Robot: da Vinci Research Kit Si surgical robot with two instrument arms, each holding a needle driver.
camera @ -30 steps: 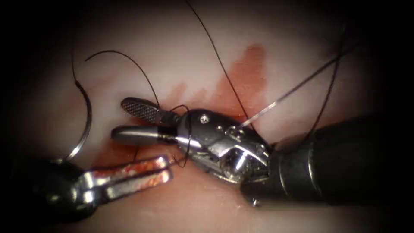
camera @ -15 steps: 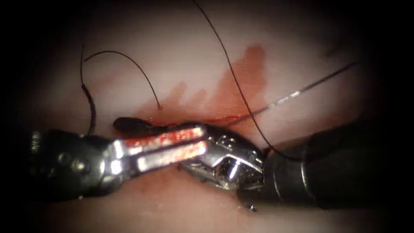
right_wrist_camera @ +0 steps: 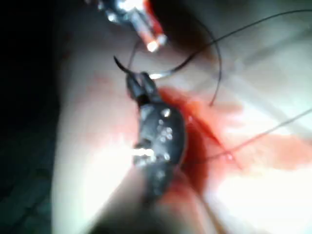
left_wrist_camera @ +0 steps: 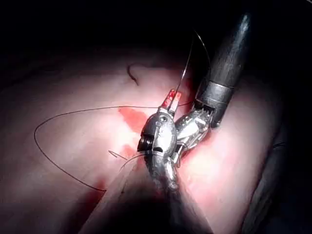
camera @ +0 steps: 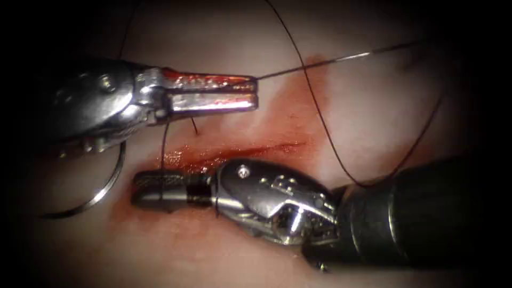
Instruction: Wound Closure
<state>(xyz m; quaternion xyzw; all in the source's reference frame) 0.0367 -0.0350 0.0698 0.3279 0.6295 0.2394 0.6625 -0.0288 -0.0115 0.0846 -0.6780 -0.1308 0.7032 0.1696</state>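
Thread (camera: 320, 60) ran taut rightward from my left tool (camera: 255, 92), clamped on it above the cut (camera: 234, 152); my right tool (camera: 140, 188) had thread looped around it below, needle (camera: 104, 189) lying loose leftward.

Two tools work over one piece of tissue (camera: 373, 128): the left claw (camera: 255, 92), clamped on the thread (camera: 320, 114), and the right claw (camera: 140, 188), slightly open with a strand around it. There is one curved needle (camera: 104, 189), lying free left of the cut, one cut (camera: 234, 152), one patch of red fluid (camera: 298, 101) and one short loose thread end (camera: 194, 126).
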